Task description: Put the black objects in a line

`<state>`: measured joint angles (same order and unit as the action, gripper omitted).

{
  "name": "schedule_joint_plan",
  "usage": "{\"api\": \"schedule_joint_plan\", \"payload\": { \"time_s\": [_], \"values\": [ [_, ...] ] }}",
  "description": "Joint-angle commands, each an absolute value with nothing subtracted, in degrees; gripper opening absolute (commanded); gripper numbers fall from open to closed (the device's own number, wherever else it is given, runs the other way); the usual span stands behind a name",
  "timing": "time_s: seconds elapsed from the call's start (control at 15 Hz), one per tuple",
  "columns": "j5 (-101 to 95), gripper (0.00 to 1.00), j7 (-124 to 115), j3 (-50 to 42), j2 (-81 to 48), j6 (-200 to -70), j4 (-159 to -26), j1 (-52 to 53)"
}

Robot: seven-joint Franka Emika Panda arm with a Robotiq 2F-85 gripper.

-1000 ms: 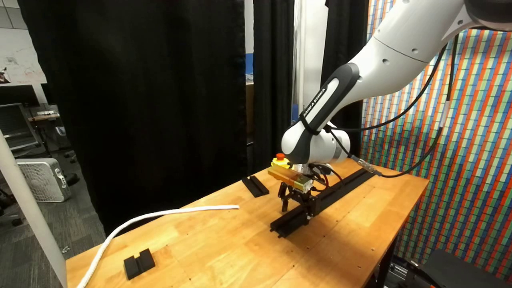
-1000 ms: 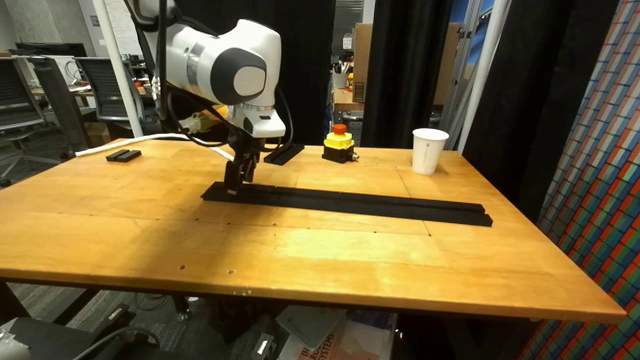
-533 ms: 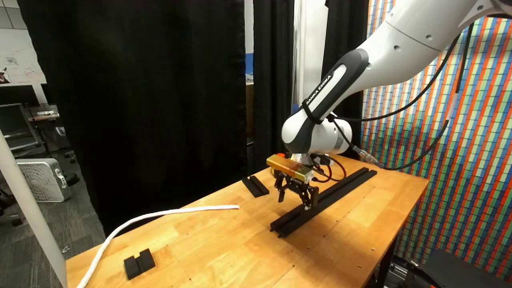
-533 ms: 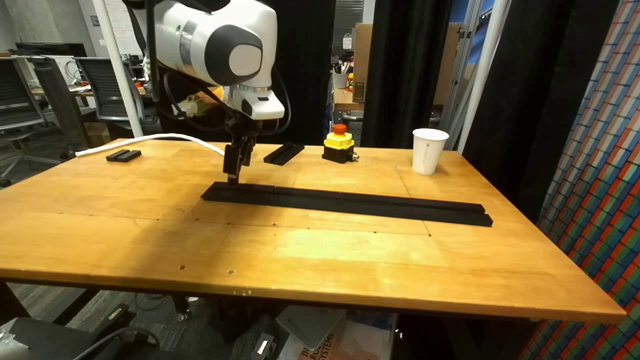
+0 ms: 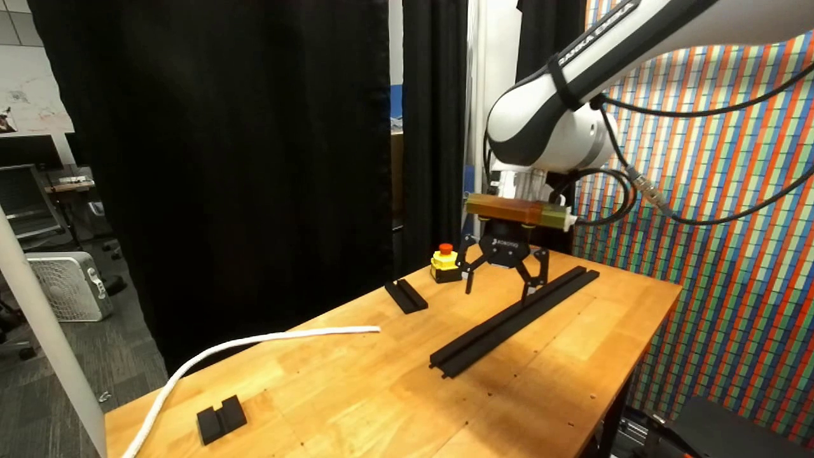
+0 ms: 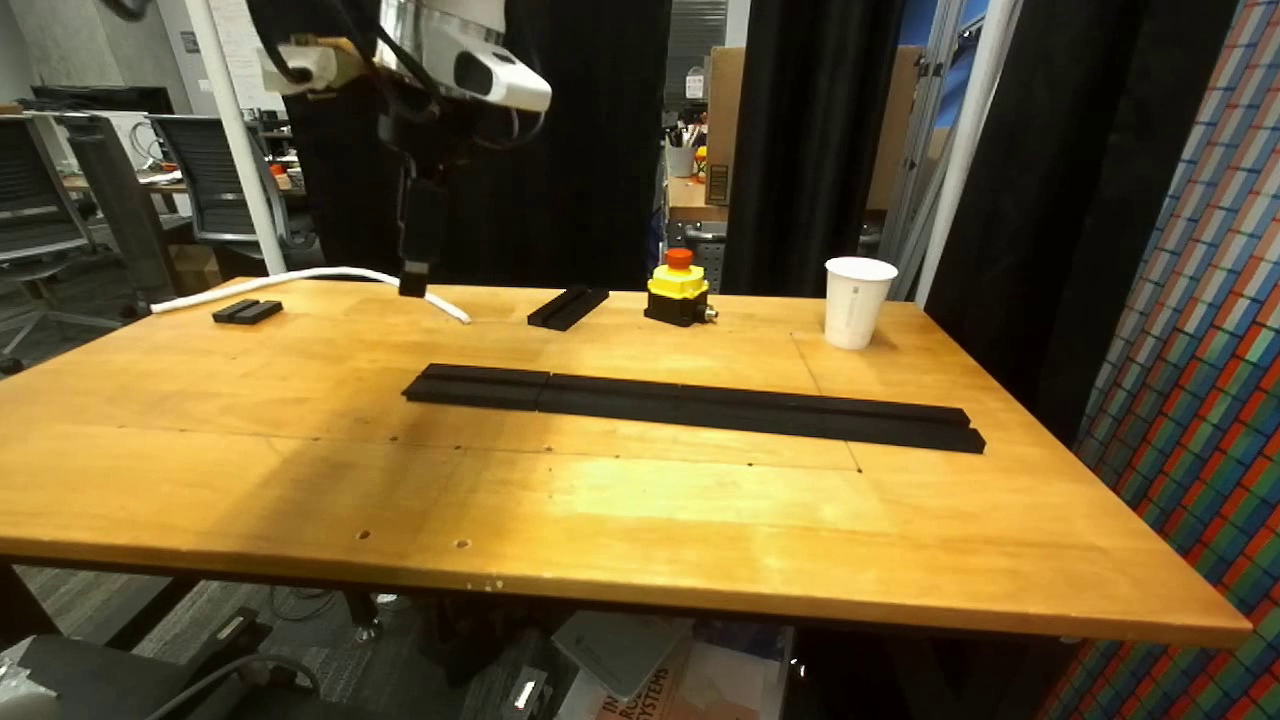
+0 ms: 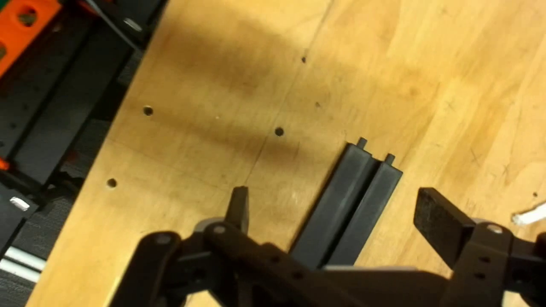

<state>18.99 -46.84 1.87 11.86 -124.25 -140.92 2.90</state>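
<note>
Several black bars lie end to end in one long grooved row on the table, in an exterior view (image 5: 502, 329) and in an exterior view (image 6: 690, 405). The row's pegged end (image 7: 349, 200) shows in the wrist view. Apart from the row lie a black grooved bar (image 5: 406, 296), also here (image 6: 568, 308), and a shorter black piece (image 5: 221, 420), also here (image 6: 247, 311). My gripper (image 5: 497, 289) is open and empty, raised above the table; it also shows here (image 6: 414, 280). In the wrist view my fingers (image 7: 335, 207) stand apart, the row's end between them in the picture.
A yellow emergency stop with a red button (image 5: 446, 264) stands by the table's curtain side, also here (image 6: 678, 288). A white paper cup (image 6: 858, 305) stands near it. A white cord (image 5: 267, 337) lies along that edge. A black curtain (image 5: 222, 159) hangs behind the table.
My gripper has risen from low at the row's pegged end to well above the table, turning somewhat. The fingers stay apart and empty. The black bars have not moved.
</note>
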Motion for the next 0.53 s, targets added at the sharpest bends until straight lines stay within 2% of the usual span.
{"api": "schedule_joint_plan", "payload": {
  "time_s": [0.0, 0.27, 0.47],
  "values": [
    [16.13, 1.0, -37.69, 1.1, 26.45, -111.12, -145.15, 1.63],
    [11.42, 1.0, -29.59, 2.02, 36.78, -93.68, -145.1, 0.46],
    [8.14, 1.0, -23.42, 3.09, 43.98, -86.53, -146.24, 0.07]
  ]
}}
